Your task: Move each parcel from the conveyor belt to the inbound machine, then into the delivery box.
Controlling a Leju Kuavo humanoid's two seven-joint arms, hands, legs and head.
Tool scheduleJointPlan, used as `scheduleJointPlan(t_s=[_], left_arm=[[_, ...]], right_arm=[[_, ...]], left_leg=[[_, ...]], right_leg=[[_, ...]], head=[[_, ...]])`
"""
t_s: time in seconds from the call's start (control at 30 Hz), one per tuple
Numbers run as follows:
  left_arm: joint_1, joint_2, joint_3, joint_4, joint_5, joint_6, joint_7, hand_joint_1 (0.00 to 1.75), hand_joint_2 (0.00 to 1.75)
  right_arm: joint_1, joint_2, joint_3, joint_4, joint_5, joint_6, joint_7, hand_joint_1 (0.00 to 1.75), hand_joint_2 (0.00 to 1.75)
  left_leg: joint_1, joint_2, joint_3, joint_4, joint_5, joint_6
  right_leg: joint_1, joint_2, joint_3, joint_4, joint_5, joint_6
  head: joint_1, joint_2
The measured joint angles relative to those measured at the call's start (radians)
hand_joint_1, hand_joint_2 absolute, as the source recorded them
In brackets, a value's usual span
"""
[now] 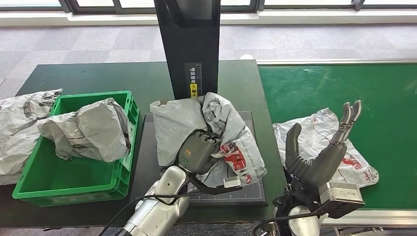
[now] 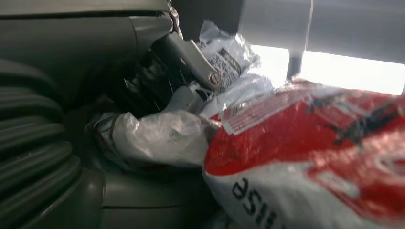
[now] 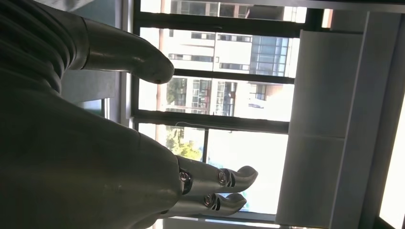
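Left hand (image 1: pixel 198 153) grips a grey parcel (image 1: pixel 216 129) with red print, held up above the black scanner plate (image 1: pixel 147 162) at the foot of the dark post (image 1: pixel 189 44). Fingers are curled into the crumpled plastic; the left wrist view shows dark fingers (image 2: pixel 157 71) pressed into the grey film, with the red-printed part of the bag just beside them.

Right hand (image 1: pixel 322 147) hangs raised above the green belt (image 1: pixel 344 88), empty, thumb (image 1: pixel 293 142) apart from the fingers, which stretch up and lie close together. Right wrist view shows the same: thumb (image 3: pixel 138 59) well apart from the fingers (image 3: pixel 224 186), windows behind.

Second parcel (image 1: pixel 361 169), white with red print, lies flat on the belt under the right hand, not touched.

Green crate (image 1: pixel 69 182) sits left of the plate on the dark table (image 1: pixel 98 73), holding a third grey parcel (image 1: pixel 93 129). Another grey bag (image 1: pixel 19 128) lies at the crate's left side, partly over its rim.
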Motion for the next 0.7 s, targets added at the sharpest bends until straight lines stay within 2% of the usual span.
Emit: scheduleJointPlan(t_s=[0.13, 0.3, 0.57, 0.7], left_arm=[[0.040, 0.010, 0.033, -0.253, -0.005, 0.011, -0.061, 1.75, 1.75], [0.071, 0.021, 0.059, -0.471, 0.021, 0.012, -0.104, 1.75, 1.75], [0.113, 0.033, 0.108, -0.741, 0.050, 0.012, -0.117, 1.75, 1.75], [0.127, 0.036, 0.131, -0.826, 0.054, 0.012, -0.111, 1.75, 1.75]], right_arm=[[-0.001, 0.000, 0.000, 0.000, -0.004, -0.011, 0.000, 0.00, 1.75], [-0.002, 0.000, 0.000, 0.000, -0.009, -0.013, 0.000, 0.00, 1.75], [-0.002, 0.000, 0.000, 0.000, -0.011, -0.021, 0.000, 0.00, 1.75], [-0.002, 0.000, 0.000, 0.000, -0.011, -0.023, 0.000, 0.00, 1.75]], left_leg=[[0.000, -0.001, -0.002, 0.000, 0.000, 0.000], [0.001, -0.001, -0.003, 0.000, 0.000, 0.000], [0.001, -0.001, -0.004, 0.000, 0.000, 0.000], [0.001, -0.002, -0.004, 0.000, 0.000, 0.000]], right_leg=[[0.000, 0.000, -0.002, 0.000, 0.000, 0.000], [0.000, -0.001, -0.003, 0.000, -0.001, 0.000], [0.000, -0.001, -0.004, 0.000, -0.001, 0.000], [0.000, -0.002, -0.003, 0.000, -0.001, 0.000]], head=[[0.000, 0.000], [0.000, 0.000], [0.000, 0.000], [0.000, 0.000]])
